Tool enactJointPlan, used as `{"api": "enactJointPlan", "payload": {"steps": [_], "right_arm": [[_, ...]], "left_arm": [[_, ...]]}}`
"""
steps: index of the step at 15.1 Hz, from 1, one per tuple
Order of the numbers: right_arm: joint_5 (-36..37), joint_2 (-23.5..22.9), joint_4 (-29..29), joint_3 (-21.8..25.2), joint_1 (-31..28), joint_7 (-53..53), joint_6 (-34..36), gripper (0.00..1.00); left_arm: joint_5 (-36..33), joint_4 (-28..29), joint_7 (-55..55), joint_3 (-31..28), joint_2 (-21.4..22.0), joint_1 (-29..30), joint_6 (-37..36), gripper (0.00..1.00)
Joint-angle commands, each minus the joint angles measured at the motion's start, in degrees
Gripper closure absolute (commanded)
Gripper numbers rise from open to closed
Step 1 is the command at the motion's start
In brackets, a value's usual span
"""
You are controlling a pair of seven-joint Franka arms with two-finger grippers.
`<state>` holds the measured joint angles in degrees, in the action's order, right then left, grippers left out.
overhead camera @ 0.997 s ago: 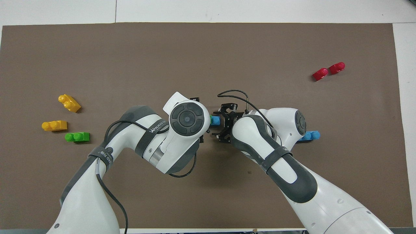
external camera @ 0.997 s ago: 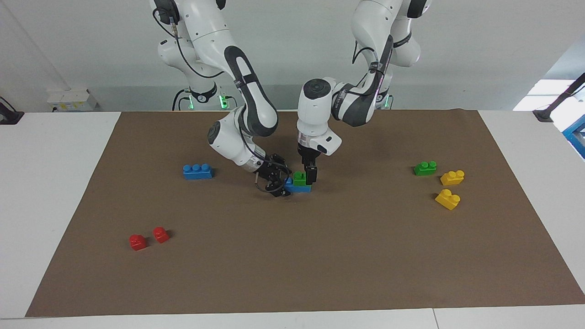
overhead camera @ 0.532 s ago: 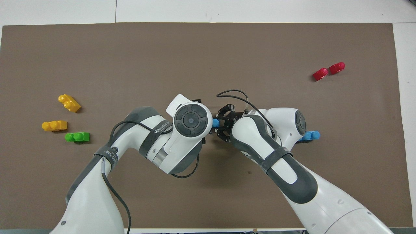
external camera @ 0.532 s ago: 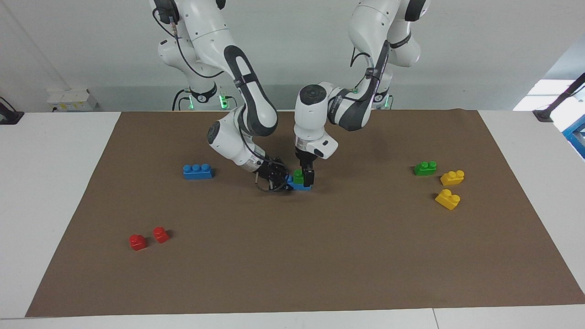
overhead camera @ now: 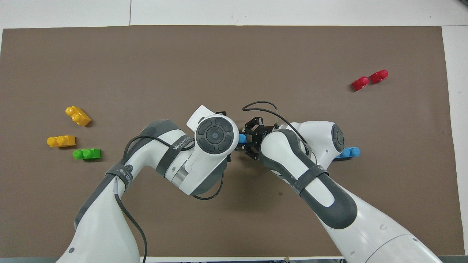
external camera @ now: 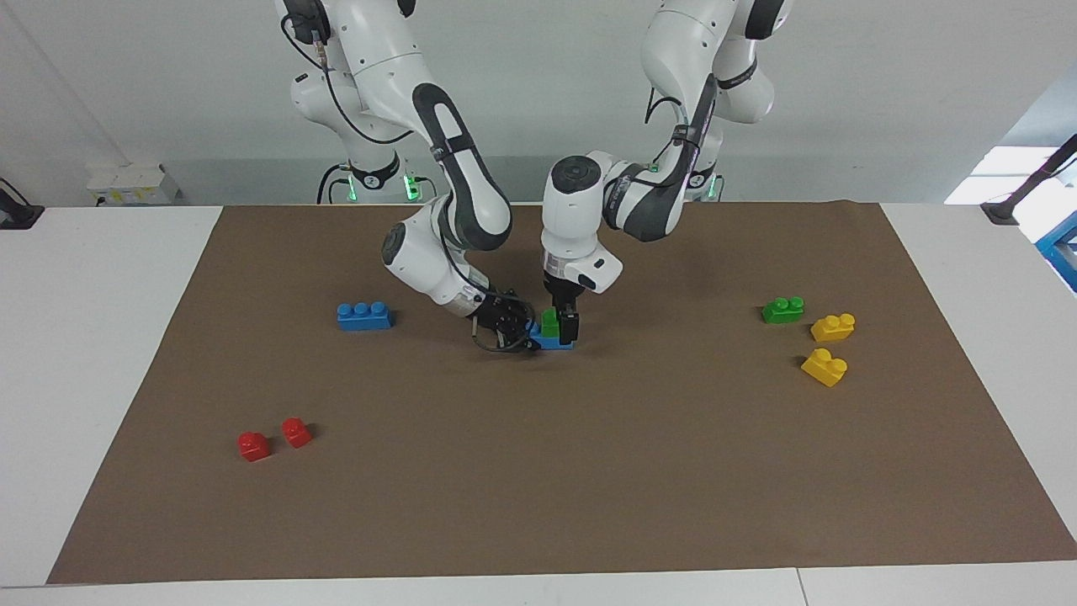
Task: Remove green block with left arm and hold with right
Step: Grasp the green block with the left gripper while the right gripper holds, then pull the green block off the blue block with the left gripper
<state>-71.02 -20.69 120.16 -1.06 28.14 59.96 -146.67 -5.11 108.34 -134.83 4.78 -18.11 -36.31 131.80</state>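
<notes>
A green block [external camera: 550,322] sits on a blue brick [external camera: 553,341] at the mat's middle. My left gripper [external camera: 559,327] comes straight down on it, one dark finger [external camera: 570,325] against its side, still wide open. My right gripper [external camera: 522,330] reaches in low from the right arm's end and is shut on the blue brick's end. In the overhead view the left wrist hides the green block; only the blue brick's tip [overhead camera: 242,138] shows beside the right gripper [overhead camera: 249,141]. A second green block [external camera: 782,310] lies loose toward the left arm's end and also shows overhead [overhead camera: 87,153].
Two yellow bricks [external camera: 832,326] [external camera: 824,366] lie by the loose green block. Another blue three-stud brick [external camera: 363,316] lies toward the right arm's end. Two red pieces [external camera: 253,445] [external camera: 295,432] lie farther from the robots. A brown mat [external camera: 589,471] covers the table.
My right gripper has narrowed from wide open and closed onto the blue brick's end. My left gripper and the stacked bricks shifted slightly.
</notes>
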Motion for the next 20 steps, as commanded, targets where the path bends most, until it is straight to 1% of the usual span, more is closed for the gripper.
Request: {"api": "enactJointPlan", "payload": {"steps": [1,2,3,4,5,6,10,13,20], "right_arm": [[-2.54,-0.58,0.34,-0.25,0.07,-3.0,-2.82,1.0],[-2.54,-0.67,0.34,-0.25,0.07,-3.0,-3.35,1.0],[-2.54,-0.76,0.34,-0.25,0.07,-3.0,-3.36,1.0],[-2.54,-0.76,0.25,-0.25,0.07,-3.0,-3.27,1.0],[-2.54,-0.76,0.25,-0.25,-0.02,-3.0,-3.18,1.0],[-2.54,-0.76,0.25,-0.25,-0.02,-3.0,-3.18,1.0],[-2.54,-0.76,0.25,-0.25,-0.02,-3.18,-3.27,1.0],[-2.54,-0.76,0.25,-0.25,-0.02,-3.27,-3.36,1.0],[-2.54,-0.76,0.25,-0.25,-0.02,-3.35,-3.36,1.0]], "left_arm": [[-1.57,0.21,-1.31,-0.92,-0.26,-1.04,0.3,0.07],[-2.44,0.29,-1.31,-0.83,-0.26,-1.13,0.22,0.21],[-2.8,0.29,-1.31,-0.83,-0.26,-1.13,0.13,0.33],[-2.8,0.21,-1.31,-0.83,-0.17,-1.13,0.21,0.6],[-2.89,0.21,-1.31,-0.83,-0.26,-1.13,0.3,0.84],[-2.89,0.21,-1.22,-0.83,-0.26,-1.04,0.3,0.99],[-2.8,0.21,-1.31,-0.83,-0.17,-0.61,0.3,1.0],[-2.8,0.12,-0.79,-0.83,0.79,-0.25,-0.75,1.0],[-2.8,-0.15,1.94,-0.92,6.15,2.3,-6.11,1.0]]}}
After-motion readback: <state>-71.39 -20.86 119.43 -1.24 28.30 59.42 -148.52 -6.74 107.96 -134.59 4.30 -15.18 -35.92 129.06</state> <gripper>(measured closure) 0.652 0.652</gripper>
